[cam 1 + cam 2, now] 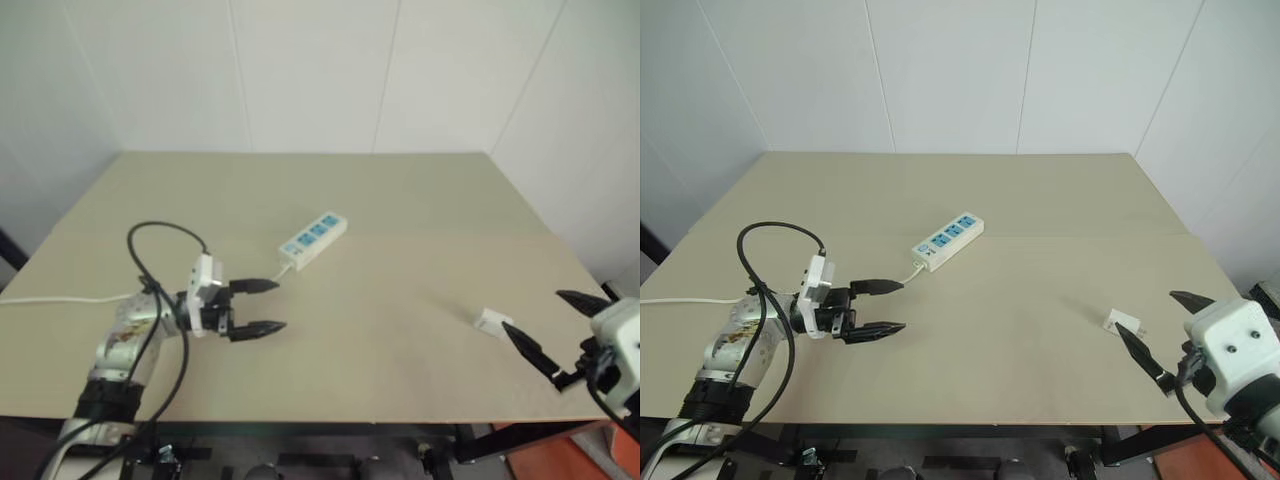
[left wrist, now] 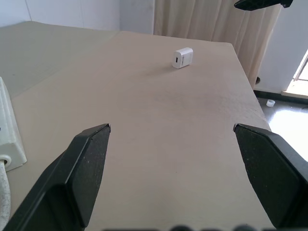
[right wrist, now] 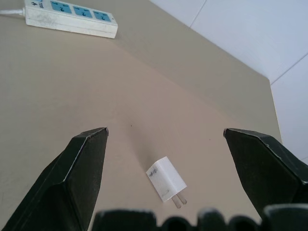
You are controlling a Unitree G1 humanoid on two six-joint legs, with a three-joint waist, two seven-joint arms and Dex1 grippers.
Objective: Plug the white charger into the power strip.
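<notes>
On the left, the left gripper (image 1: 263, 306) hangs with jaws spread and empty, near the cord end of the power strip (image 1: 314, 238), which lies mid-table. Far right, the right gripper (image 1: 1162, 335) gapes empty just beside the white charger (image 1: 1122, 323), lying flat near the front edge. It should straddle the body, not the prongs. The tan table (image 1: 400, 200) meets white walls (image 1: 300, 70)

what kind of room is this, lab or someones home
Probably a lab or test room: a bare beige tabletop against plain white panelled walls, holding a long white power strip and small white cubic charger.
</notes>
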